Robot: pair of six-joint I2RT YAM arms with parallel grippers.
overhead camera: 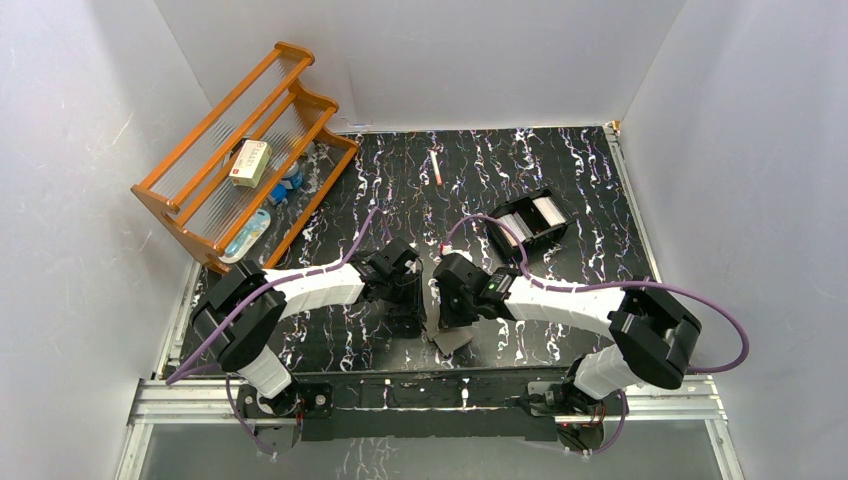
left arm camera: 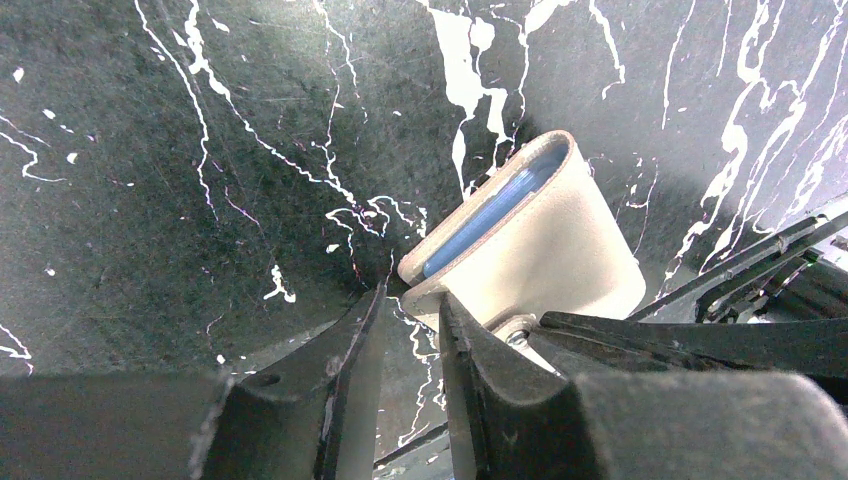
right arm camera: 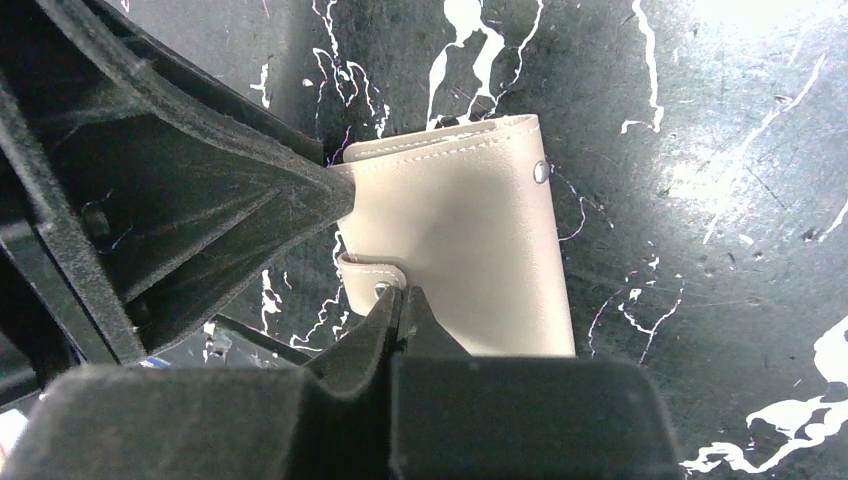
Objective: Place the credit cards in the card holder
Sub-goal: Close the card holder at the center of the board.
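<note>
The card holder (right arm camera: 470, 230) is folded shut, pale grey-beige outside, with shiny blue lining (left arm camera: 490, 215) showing along its open edge. It hangs tilted between the two arms near the table's front (overhead camera: 453, 338). My left gripper (left arm camera: 412, 292) has its narrow-set jaws pinching one corner of the holder. My right gripper (right arm camera: 402, 293) is shut, its tips pressed together on the strap tab (right arm camera: 372, 272) by the snap. Two white credit cards (overhead camera: 545, 210) lie in the black tray (overhead camera: 527, 240) behind the right arm.
An orange wooden rack (overhead camera: 245, 150) stands at the back left with a cream box (overhead camera: 250, 162) and small blue items on it. A thin stick (overhead camera: 436, 167) lies at the back middle. White walls close in on both sides.
</note>
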